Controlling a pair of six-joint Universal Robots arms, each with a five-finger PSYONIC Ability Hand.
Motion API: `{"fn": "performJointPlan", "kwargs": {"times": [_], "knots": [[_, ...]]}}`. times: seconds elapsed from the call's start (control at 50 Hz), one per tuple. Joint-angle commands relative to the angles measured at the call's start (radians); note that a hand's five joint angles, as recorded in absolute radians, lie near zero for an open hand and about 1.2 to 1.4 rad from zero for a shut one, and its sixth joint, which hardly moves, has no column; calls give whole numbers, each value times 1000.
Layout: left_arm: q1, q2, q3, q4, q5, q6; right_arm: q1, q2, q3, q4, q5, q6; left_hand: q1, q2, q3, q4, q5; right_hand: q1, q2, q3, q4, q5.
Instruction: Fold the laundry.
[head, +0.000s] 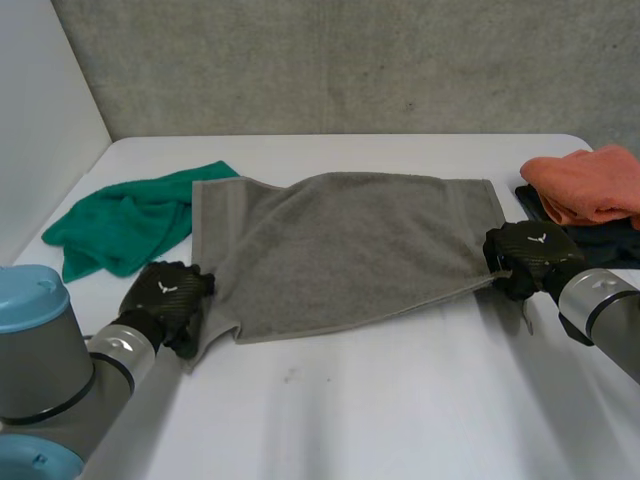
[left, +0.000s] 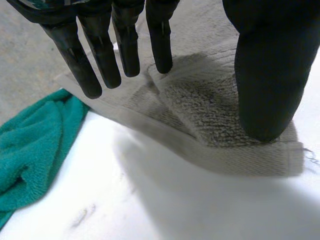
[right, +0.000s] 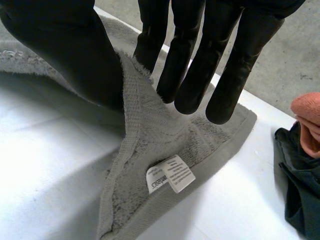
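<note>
A grey towel (head: 350, 240) lies spread across the middle of the white table (head: 400, 400). My left hand (head: 165, 295) is at its near left corner. In the left wrist view that hand (left: 270, 65) has straight fingers (left: 125, 45) held above the towel (left: 220, 120), and its thumb stands apart over the corner. My right hand (head: 530, 255) is at the near right corner. There the hand (right: 65, 50) pinches a raised fold of the towel (right: 150, 145) between thumb and fingers (right: 190, 60). A white label (right: 170, 180) lies just below the pinch.
A crumpled green cloth (head: 125, 225) lies at the table's left, touching the towel's left edge, close to my left hand (left: 35, 145). An orange cloth (head: 590, 185) sits on a dark cloth (head: 610, 240) at the right edge, beside my right hand (right: 300, 190).
</note>
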Motion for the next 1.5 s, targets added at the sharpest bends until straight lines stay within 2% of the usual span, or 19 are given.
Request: {"fn": "performJointPlan", "kwargs": {"times": [0.02, 0.12, 0.32, 0.46, 0.66, 0.7, 0.82, 0.92, 1.0, 1.06, 1.1, 1.2, 1.3, 1.38, 1.4, 1.5], "knots": [[-4, -11, 12, -6, 3, -7, 1, 1, -2, 1, -1, -2, -19, -3, -7, 8, 9, 402, 220, 211, 205, 236], [-19, -14, 29, -8, 0, -8, 4, 1, 3, 1, -3, -1, -19, -3, -7, 8, 9, 402, 220, 211, 205, 236], [-107, 0, 41, -3, -15, -16, 10, 1, 12, 1, -3, -2, -21, -6, -10, 5, 6, 402, 220, 211, 205, 236], [-134, -26, 61, 3, -46, -16, 12, 1, 15, 3, -3, -4, -19, -3, -7, 8, 9, 402, 220, 211, 205, 236], [-220, -69, 106, 6, -96, -14, 10, 1, 18, 1, -3, -16, -19, -3, -7, 8, 9, 402, 220, 211, 205, 236], [-225, -72, 116, 12, -113, -14, 9, 1, 18, 3, -3, -22, -16, 0, -4, 11, 12, 402, 220, 211, 205, 236], [-223, -138, 144, 52, -231, 2, 7, 1, 18, 3, -3, -24, -10, 6, 2, 17, 17, 402, 220, 211, 205, 236], [-213, -146, 152, 86, -285, 4, 4, 1, 18, 3, -3, -30, 8, 23, 20, 35, 35, 402, 220, 211, 205, 236], [-202, -143, 150, 90, -288, 6, 1, -2, 10, 3, 6, -61, 131, 146, 143, 157, 158, 402, 220, 211, 205, 236], [-202, -136, 141, 92, -285, 12, 1, -5, 4, 9, 11, -90, 488, 503, 500, 514, 515, 402, 220, 211, 205, 236], [-202, -127, 127, 92, -278, 24, 1, -11, 0, 33, 12, -148, 950, 966, 962, 977, 977, 402, 220, 211, 205, 236], [-203, -42, 74, 86, -276, 107, 1, -63, -11, 165, 16, -332, 953, 968, 965, 980, 980, 402, 220, 211, 205, 236], [-202, 100, -26, 46, -277, 249, -8, -139, -10, 405, 43, -546, 953, 968, 965, 980, 980, 402, 220, 211, 205, 236], [-196, 230, -115, -76, -277, 364, -19, -216, 6, 594, 71, -666, 953, 968, 965, 980, 980, 402, 220, 211, 205, 236], [-191, 282, -143, -147, -277, 396, -24, -235, 12, 633, 77, -689, 953, 968, 965, 980, 980, 402, 220, 211, 205, 236], [-200, 390, -195, -395, -262, 429, -89, -365, 55, 819, 85, -841, 953, 968, 965, 980, 980, 402, 220, 211, 205, 236]]}}
